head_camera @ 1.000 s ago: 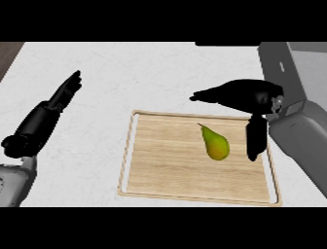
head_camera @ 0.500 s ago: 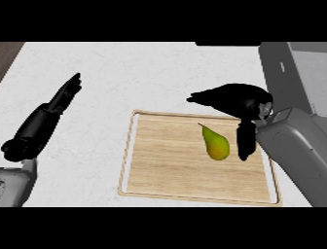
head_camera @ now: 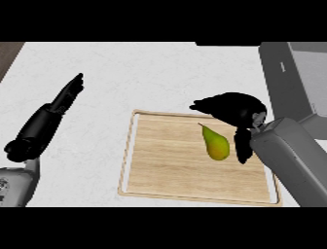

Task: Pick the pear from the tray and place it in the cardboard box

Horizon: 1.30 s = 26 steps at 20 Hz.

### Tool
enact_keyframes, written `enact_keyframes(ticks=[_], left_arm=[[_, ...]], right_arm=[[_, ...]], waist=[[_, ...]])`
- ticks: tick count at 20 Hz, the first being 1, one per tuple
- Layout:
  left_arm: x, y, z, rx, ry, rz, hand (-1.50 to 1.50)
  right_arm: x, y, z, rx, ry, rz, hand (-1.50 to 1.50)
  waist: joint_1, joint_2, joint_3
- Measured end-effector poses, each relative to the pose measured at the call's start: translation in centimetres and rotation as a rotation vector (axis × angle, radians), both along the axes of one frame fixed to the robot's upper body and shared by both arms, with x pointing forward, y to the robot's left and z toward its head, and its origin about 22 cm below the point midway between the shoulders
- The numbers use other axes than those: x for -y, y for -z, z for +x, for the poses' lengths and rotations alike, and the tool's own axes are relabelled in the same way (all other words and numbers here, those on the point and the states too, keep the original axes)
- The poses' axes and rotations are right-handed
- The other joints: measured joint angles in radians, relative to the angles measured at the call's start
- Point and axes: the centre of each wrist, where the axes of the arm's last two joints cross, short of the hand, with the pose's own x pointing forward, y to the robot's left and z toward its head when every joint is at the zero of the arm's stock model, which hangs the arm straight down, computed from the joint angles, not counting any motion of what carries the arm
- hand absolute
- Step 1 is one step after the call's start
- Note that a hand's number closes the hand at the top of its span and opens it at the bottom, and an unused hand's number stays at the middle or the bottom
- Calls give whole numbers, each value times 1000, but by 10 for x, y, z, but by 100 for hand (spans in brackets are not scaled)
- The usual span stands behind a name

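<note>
One pear [head_camera: 216,143] mid-tray [head_camera: 166,180], right hand [head_camera: 232,108] seemingly curled, unladen, beside it, left hand [head_camera: 62,99] straight.

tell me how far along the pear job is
Nothing is finished: the pear lies on the wooden tray, ungrasped. In hand: the right hand hovers over the tray's far right corner beside the pear, fingers curled. The left hand is held open above the counter. Left: grasp the pear, lift it, and carry it to the grey box at upper right.
</note>
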Motion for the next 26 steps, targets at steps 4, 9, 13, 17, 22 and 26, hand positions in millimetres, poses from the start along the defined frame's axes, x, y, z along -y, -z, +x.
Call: enact_keyframes(ticks=[4, 9, 13, 17, 22, 26], left_arm=[[-2, -4, 3, -1, 2, -3, 0], [-3, -7, 8, -5, -2, -3, 0], [0, -2, 4, -1, -3, -7, 0], [6, -3, 4, 0, -3, -3, 0], [-2, -5, 4, -4, -4, -1, 0], [-2, 2, 2, 1, -4, -3, 0]], right_arm=[[-7, 10, 6, -17, -9, 8, -150], [-10, 28, 5, -39, -13, 11, -150], [-11, 41, 3, -36, -1, -14, -150], [-10, 50, 5, -25, 8, -42, -150], [-5, 65, 6, -44, 22, -43, -150], [2, 76, 8, -39, -12, -24, 150]], waist=[[0, 0, 0], [-1, 0, 0], [-2, 0, 0], [-1, 0, 0], [0, 0, 0], [-1, -1, -1]])
